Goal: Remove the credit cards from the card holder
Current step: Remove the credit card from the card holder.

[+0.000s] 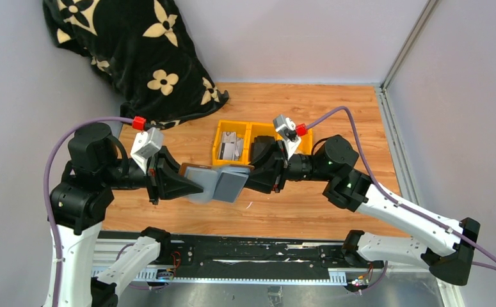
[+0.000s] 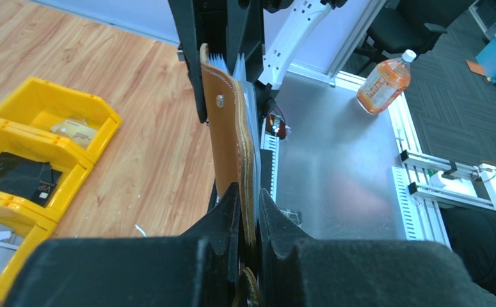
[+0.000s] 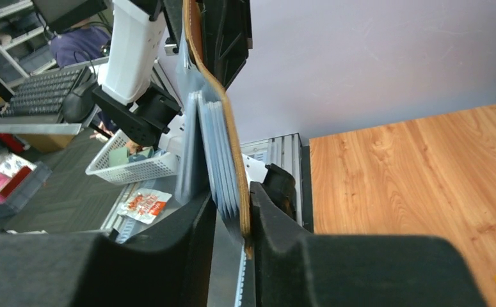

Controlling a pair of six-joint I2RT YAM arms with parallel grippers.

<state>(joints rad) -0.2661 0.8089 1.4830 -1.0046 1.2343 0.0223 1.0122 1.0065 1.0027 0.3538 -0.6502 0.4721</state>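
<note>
Left jaws, right jaws clamp card holder (image 1: 226, 185) midair above wooden tabletop (image 1: 335, 109); grey walls (image 1: 283, 38), floral blanket (image 1: 136, 51) far corner.

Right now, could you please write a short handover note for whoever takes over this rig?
Left gripper: shut on the brown leather edge of the card holder, holding it above the table.
Right gripper: fingers straddle the holder's opposite end; whether they pinch it is unclear.
Cards: pale stacked edges show inside the holder; none is clearly pulled free.
Yellow bins behind hold items; I cannot tell if any are cards.
Left to do: draw the cards out of the holder.
</note>
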